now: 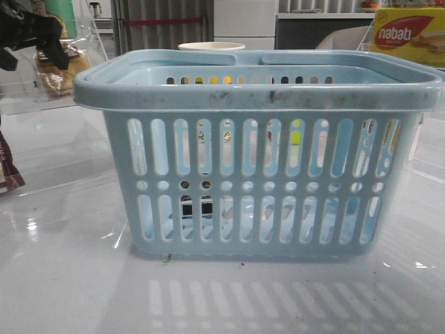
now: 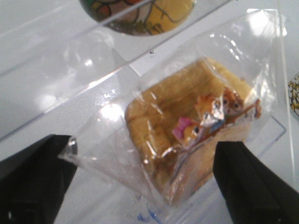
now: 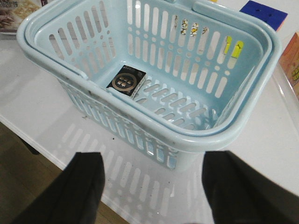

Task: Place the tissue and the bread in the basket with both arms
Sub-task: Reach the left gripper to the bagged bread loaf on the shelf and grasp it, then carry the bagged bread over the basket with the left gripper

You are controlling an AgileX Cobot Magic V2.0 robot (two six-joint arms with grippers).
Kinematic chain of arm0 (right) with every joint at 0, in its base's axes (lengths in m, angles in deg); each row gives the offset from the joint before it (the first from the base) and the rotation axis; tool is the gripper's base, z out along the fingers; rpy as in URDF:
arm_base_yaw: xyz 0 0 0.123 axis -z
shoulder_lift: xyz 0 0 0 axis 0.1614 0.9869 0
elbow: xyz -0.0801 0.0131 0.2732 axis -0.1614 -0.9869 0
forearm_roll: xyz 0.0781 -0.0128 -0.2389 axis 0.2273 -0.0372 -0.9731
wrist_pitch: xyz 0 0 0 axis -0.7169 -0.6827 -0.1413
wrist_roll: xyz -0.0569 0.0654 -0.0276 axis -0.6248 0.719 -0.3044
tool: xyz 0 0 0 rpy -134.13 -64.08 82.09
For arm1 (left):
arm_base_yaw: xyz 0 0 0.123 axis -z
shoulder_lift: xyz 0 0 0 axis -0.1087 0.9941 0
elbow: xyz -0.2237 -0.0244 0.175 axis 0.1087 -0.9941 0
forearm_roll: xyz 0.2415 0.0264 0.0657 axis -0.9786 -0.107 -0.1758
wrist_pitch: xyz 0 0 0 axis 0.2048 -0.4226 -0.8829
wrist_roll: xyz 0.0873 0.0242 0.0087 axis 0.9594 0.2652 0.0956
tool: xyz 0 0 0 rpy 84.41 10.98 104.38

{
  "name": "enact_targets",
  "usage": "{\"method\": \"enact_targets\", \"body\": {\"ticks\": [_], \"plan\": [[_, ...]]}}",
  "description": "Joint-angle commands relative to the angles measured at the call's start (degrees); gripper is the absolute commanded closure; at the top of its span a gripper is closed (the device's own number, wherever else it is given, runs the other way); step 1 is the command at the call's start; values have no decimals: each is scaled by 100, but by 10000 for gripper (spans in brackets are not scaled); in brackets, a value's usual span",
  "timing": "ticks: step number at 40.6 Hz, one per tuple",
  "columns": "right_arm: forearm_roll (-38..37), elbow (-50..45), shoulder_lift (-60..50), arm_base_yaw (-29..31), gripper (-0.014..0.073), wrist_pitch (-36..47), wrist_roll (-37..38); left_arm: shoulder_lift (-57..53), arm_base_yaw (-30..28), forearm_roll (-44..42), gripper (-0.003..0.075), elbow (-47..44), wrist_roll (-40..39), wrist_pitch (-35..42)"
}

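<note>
The light-blue basket (image 1: pixel 261 94) stands in the middle of the table and also shows in the right wrist view (image 3: pixel 219 130). The tissue (image 3: pixel 127 81), a small black pack with white patches, lies on the basket's floor; it shows dark through the slots in the front view (image 1: pixel 196 206). The bread (image 2: pixel 182 126), in a clear wrapper with a printed label, lies between the fingers of my left gripper (image 2: pixel 145 186), which is open around it; the wrapper's corner touches one finger (image 2: pixel 42 172). In the front view this gripper (image 1: pixel 35 38) is at the far left by the bread (image 1: pixel 61 73). My right gripper (image 3: pixel 152 186) is open and empty, above the table in front of the basket.
A yellow-red nabati box (image 1: pixel 410 35) stands at the back right. A white cup (image 1: pixel 211 46) is behind the basket. A dark brown-red packet (image 1: pixel 8 174) is at the left edge. The bread rests on a clear plastic tray (image 2: pixel 56 84). The table's front edge (image 3: pixel 28 135) is near the right gripper.
</note>
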Motion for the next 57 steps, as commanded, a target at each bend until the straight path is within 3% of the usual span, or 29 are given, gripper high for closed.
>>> {"method": "enact_targets", "body": {"ticks": [1,8,16,29,46,57], "plan": [[-65,149,-8,0,43,419,-63,-215,48,343,102,249,33,532],[-65,149,-8,0,43,419,-63,-64,86,406,199,249,46,519],[-65,149,-8,0,43,419,-63,-64,99,406,371,249,46,469],[-65,149,-8,0,43,419,-63,-467,99,406,628,249,57,-236],[-65,149,-8,0,43,419,-63,-1963,214,394,627,238,137,-1024],[-65,149,-8,0,43,419,-63,-3024,1187,431,627,-595,339,-775]]}}
